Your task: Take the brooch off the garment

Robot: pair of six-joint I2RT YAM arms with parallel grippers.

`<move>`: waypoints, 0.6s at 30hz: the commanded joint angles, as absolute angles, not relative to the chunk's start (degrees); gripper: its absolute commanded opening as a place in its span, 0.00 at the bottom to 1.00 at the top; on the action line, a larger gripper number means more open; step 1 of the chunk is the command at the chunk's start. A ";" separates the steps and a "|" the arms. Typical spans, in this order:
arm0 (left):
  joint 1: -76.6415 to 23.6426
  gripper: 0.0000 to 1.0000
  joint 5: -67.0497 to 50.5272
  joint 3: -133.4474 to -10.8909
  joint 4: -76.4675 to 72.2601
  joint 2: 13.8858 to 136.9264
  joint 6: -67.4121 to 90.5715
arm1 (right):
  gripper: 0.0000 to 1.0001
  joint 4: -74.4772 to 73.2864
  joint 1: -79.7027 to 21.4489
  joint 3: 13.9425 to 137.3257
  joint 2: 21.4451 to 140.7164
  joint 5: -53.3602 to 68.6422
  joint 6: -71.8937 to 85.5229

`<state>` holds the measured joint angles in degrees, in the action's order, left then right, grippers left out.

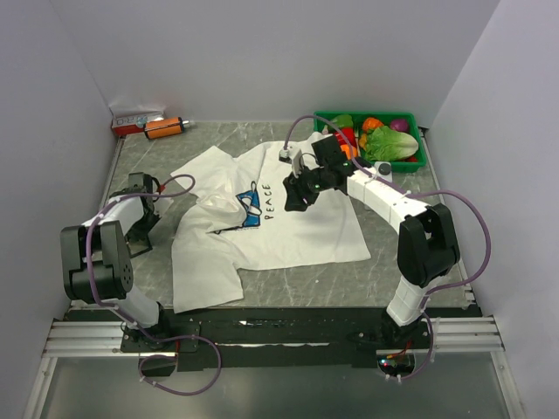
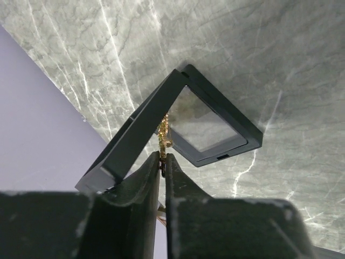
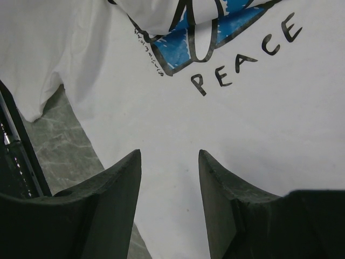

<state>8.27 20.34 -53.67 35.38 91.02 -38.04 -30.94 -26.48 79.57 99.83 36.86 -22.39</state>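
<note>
The brooch (image 2: 163, 135), a tiny leafy gold pin, is pinched between my left gripper's (image 2: 163, 159) shut fingertips. It hangs at the mouth of an open black hinged case (image 2: 215, 127) with a clear window, lying on the marble table. In the top view the left gripper (image 1: 144, 194) is at the table's left, off the garment. The garment (image 1: 297, 236), a white T-shirt with a blue square, a daisy and "PEACE", lies rumpled mid-table. My right gripper (image 1: 294, 196) is open and empty just above the shirt, near the word "PEACE" (image 3: 245, 56); the gap between its fingers (image 3: 170, 156) shows plain white cloth (image 3: 178, 124).
A green basket (image 1: 417, 162) of toy vegetables stands at the back right. An orange bottle (image 1: 163, 127) and a red-and-white box (image 1: 135, 120) lie at the back left. A small white object (image 1: 286, 155) sits by the basket's front edge. Walls close the left, right and back.
</note>
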 commanded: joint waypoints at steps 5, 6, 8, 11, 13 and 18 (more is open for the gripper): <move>7.21 0.25 19.69 -53.79 37.44 89.47 -35.69 | 0.54 -30.06 -26.81 80.42 100.11 36.83 -22.94; 7.21 0.25 19.43 -54.05 38.14 89.30 -35.34 | 0.54 -30.06 -26.89 80.42 100.11 36.83 -23.03; 7.21 0.26 18.55 -54.23 38.84 89.03 -34.98 | 0.54 -30.15 -26.89 80.33 100.11 36.83 -23.11; 7.12 0.27 17.58 -54.49 40.51 88.77 -34.19 | 0.54 -30.23 -26.81 80.16 100.11 36.91 -23.11; 7.12 0.28 17.05 -54.49 41.83 88.59 -33.58 | 0.54 -30.32 -26.81 80.07 100.02 36.91 -23.20; 7.03 0.29 15.12 -53.44 42.63 87.45 -32.70 | 0.54 -30.15 -26.81 79.72 100.02 36.83 -23.20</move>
